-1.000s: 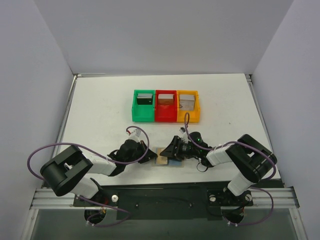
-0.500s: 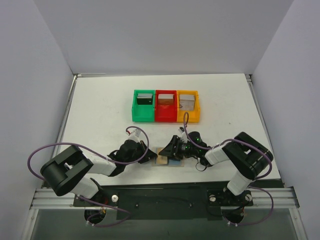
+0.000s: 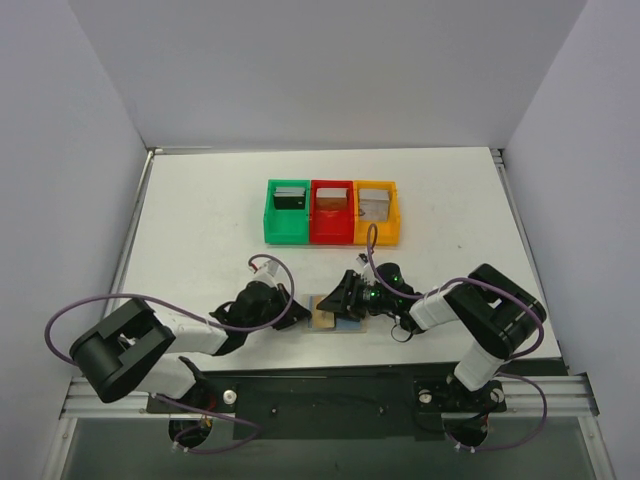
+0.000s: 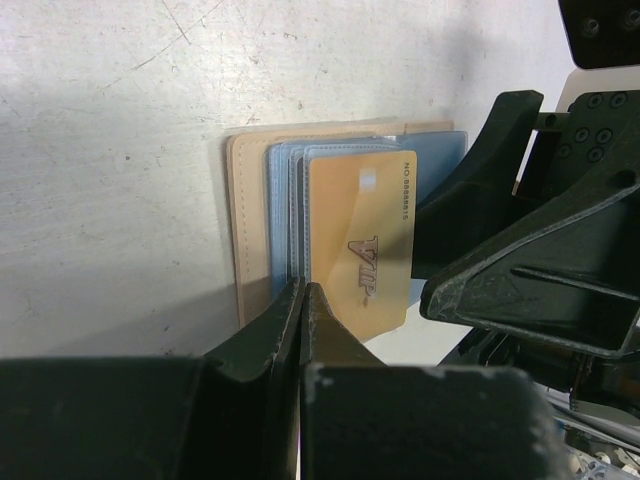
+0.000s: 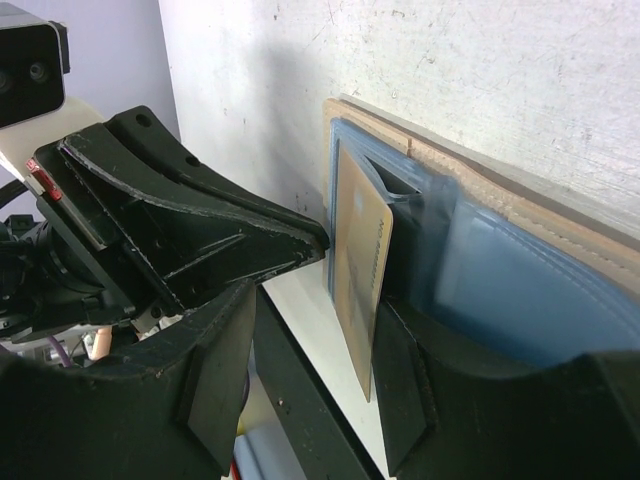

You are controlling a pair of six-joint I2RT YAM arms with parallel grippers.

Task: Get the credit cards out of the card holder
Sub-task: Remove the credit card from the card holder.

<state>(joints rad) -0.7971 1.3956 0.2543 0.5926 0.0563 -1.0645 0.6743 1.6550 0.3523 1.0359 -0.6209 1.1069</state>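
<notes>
The tan card holder (image 3: 347, 326) lies open on the table between my two grippers. In the left wrist view its tan border (image 4: 250, 220) frames bluish pockets, and a gold credit card (image 4: 360, 250) marked VIP sticks partway out of one. My left gripper (image 4: 301, 290) is shut, its tips on the holder's near edge beside the card; it also shows in the top view (image 3: 299, 314). My right gripper (image 5: 315, 310) is open around the gold card (image 5: 358, 250), which stands by its right finger (image 5: 400, 380). It reaches the holder from the right (image 3: 336, 300).
A green bin (image 3: 270, 225), a red bin (image 3: 331, 232) and an orange bin (image 3: 395, 225) stand in a row behind the holder, each with one card in it. White walls enclose the table.
My right gripper has edged slightly left over the holder. My left arm's elbow has shifted a little to the left while its tips stay at the holder.
</notes>
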